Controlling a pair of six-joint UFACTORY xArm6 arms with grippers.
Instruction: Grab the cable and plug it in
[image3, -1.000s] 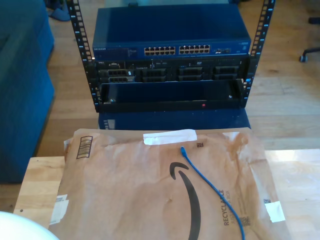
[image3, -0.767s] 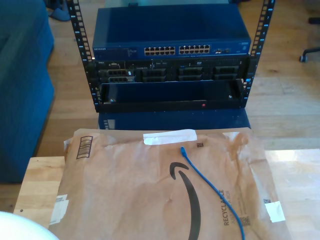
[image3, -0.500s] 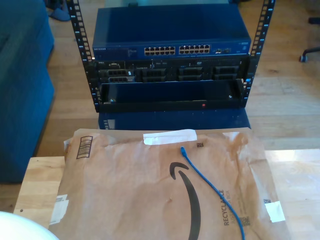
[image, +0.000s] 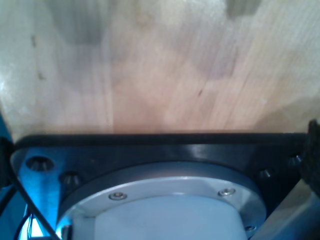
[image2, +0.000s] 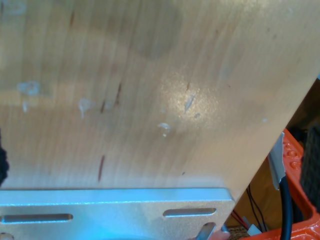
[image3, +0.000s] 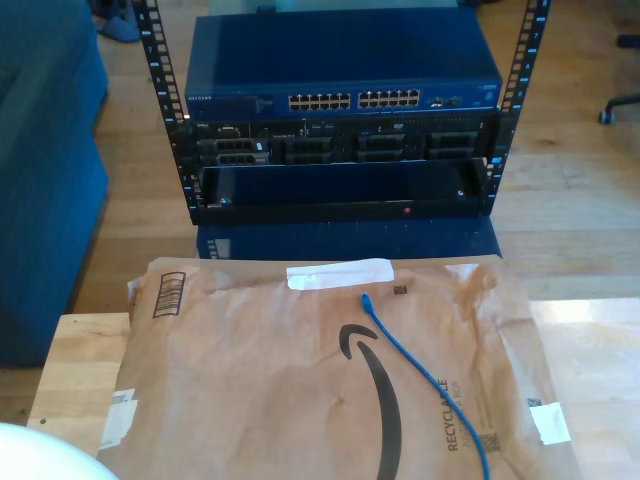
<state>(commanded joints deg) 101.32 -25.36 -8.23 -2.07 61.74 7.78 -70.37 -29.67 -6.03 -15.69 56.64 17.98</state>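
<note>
Exterior view: cable (image3: 420, 372) on mailer (image3: 250, 380), long axis running 11 to 5 o'clock, plug (image3: 366, 298) at 11 pointing toward switch (image3: 340, 70); jaws' state and nearer arm: cannot tell.

The thin blue cable (image3: 425, 378) is laid diagonally on the brown paper, its small plug (image3: 365, 298) pointed toward the rack.
</note>
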